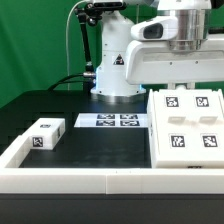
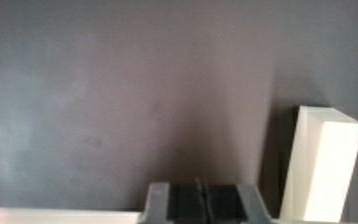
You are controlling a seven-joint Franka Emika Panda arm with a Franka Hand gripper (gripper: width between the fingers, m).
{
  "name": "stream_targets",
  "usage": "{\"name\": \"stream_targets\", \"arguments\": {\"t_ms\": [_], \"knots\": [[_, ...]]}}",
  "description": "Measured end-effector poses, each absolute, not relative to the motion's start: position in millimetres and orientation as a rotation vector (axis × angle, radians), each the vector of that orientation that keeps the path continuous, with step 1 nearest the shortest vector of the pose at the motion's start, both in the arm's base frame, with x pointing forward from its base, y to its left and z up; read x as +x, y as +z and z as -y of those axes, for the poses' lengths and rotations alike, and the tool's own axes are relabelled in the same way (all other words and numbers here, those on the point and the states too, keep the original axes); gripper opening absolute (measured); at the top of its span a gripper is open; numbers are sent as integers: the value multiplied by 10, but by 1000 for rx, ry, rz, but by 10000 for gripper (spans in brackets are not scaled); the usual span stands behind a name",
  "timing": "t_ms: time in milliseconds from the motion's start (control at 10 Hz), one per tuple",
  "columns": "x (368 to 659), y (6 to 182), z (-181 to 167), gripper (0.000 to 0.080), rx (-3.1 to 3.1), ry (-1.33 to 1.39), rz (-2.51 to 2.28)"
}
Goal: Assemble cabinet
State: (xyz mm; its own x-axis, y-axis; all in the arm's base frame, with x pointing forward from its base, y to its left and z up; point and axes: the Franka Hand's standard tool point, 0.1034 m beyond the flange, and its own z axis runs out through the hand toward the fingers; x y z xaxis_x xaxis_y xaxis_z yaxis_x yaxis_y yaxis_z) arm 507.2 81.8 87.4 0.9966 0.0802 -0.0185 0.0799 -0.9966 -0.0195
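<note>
The cabinet body [image 1: 186, 127], a big white box with several square tags on top, lies on the black table at the exterior view's right. A small white tagged block [image 1: 45, 133] lies at the left. The arm's wrist [image 1: 183, 28] hangs low just behind the cabinet body, and the fingers just show in that view. In the wrist view my gripper [image 2: 204, 203] shows two dark fingers pressed together with nothing between them, above bare black table. A white part's edge [image 2: 329, 165] lies beside it; I cannot tell which part it is.
The marker board [image 1: 112, 121] lies flat in front of the robot base [image 1: 118, 60]. A low white border rail [image 1: 90, 181] runs along the front and left of the table. A white strip [image 2: 60, 215] shows at the wrist view's edge.
</note>
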Motion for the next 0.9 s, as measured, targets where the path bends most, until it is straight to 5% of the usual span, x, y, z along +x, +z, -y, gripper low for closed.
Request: {"name": "stream_targets", "arguments": {"t_ms": [500,900], "knots": [[5264,1166,-768,2,-3121,101,152],[5224,1128,-775,2,-3121,110,156]]}}
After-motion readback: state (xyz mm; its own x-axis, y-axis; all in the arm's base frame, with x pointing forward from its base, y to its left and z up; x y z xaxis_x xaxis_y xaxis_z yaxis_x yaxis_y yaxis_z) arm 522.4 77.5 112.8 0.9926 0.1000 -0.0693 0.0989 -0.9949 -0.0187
